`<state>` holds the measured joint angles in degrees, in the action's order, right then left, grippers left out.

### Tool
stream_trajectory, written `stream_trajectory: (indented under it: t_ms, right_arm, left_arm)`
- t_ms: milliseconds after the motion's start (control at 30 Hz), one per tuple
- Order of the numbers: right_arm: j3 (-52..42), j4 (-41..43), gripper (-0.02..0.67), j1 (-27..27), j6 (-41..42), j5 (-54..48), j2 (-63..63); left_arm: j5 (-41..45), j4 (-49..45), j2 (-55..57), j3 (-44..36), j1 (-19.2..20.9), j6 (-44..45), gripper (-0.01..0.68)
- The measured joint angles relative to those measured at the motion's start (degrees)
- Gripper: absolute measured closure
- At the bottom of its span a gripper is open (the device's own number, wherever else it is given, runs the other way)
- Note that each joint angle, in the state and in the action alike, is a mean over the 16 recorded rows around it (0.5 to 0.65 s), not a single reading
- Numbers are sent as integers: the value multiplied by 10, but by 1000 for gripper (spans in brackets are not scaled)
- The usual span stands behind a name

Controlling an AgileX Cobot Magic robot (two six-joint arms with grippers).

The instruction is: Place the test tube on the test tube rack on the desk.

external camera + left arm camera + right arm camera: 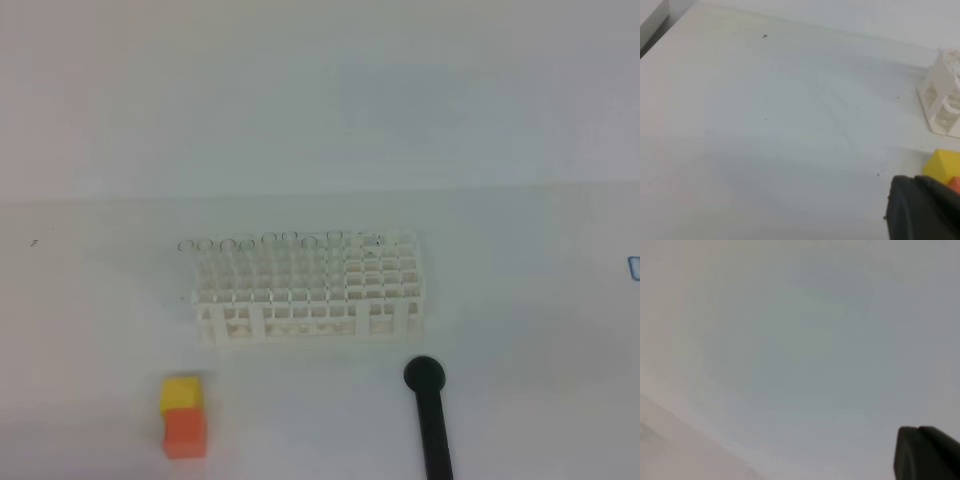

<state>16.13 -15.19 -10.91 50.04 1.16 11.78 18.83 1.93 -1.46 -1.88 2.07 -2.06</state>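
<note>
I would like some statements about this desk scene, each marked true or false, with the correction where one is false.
1. The white plastic lattice test tube rack stands upright on the plain white desk. True.
2. The yellow-and-orange block lies on top of the rack. False: it sits on the desk, in front of the rack's left end in the exterior high view, apart from it.
3. A black rod with a rounded tip reaches in from the bottom edge, in front of the rack's right end. True.
4. The rod's tip touches the rack. False: bare desk shows between them.
5. The right wrist view shows the rack. False: it shows only a plain pale surface and a dark part at its lower right corner.
</note>
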Motion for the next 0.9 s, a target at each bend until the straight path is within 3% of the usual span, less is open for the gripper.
stream_trajectory:
  t_ms: [233,667,900]
  right_arm:
    - [-39,17,650,20,-65,15,-33]
    - [-134,116,650,64,-355,-33,-117]
    - [-165,138,650,67,-413,-84,-124]
  left_arm:
    - [0,0,0,0,0,0,673]
    - [0,0,0,0,0,0,673]
    - [0,0,0,0,0,0,673]
